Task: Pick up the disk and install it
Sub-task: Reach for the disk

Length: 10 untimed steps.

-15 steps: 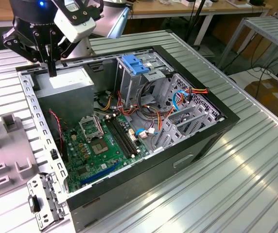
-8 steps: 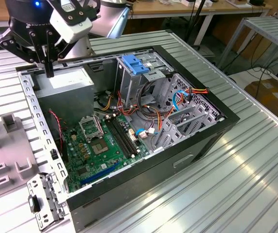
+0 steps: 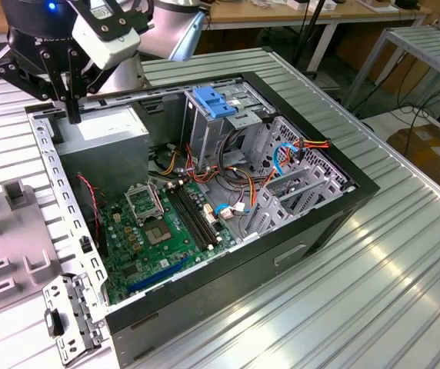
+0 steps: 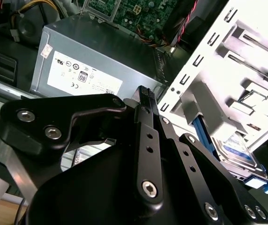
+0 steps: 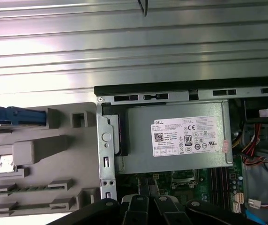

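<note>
1. a ribbed metal table (image 3: 405, 292) is seen beneath everything in the exterior view.
2. an open computer case (image 3: 205, 304) is laid on its side on the table, with its inside turned upward.
3. the gripper (image 3: 72, 115) is held over the case corner at the exterior view's left, above the rim beside the power supply. its fingers are drawn together and nothing is gripped between them.
4. a grey power supply (image 5: 181, 136) with a white label is seated in that corner of the case. it is shown directly below the gripper in both wrist views.
5. a green motherboard (image 3: 158, 238) is mounted on the case floor, toward the exterior view's lower left.
6. a grey moulded holder (image 5: 45, 154) is placed on the table outside the case, just beside its perforated wall.
7. the disk (image 4: 237, 152) is lodged in this holder, outside the case and untouched by the gripper. its light-blue carrier is seen along its edges in the second wrist view, and its blue end is seen in the first wrist view.
8. a blue latch piece (image 3: 214, 102) is set on top of the metal drive cage inside the case.
9. red, orange and blue cables (image 3: 297, 146) are strung loosely between the cage and the far wall.
</note>
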Motion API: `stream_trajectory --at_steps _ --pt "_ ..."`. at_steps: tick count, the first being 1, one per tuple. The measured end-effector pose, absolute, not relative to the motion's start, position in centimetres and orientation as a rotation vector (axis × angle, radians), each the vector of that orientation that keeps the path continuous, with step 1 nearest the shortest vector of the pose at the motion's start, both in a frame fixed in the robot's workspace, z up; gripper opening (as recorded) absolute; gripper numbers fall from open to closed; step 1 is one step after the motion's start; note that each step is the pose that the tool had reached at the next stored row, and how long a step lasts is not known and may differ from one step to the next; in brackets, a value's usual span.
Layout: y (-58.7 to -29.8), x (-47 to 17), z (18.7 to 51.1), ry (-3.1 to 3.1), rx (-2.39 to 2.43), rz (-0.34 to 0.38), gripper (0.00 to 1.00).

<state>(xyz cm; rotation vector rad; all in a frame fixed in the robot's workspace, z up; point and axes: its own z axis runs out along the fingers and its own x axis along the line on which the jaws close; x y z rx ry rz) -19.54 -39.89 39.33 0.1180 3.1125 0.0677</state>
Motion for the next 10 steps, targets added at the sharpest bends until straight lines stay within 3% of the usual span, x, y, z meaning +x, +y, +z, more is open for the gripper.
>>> stream_trajectory --at_steps 10 --pt "-39.89 -20.30 39.33 3.113 0.118 0.068 0.11"
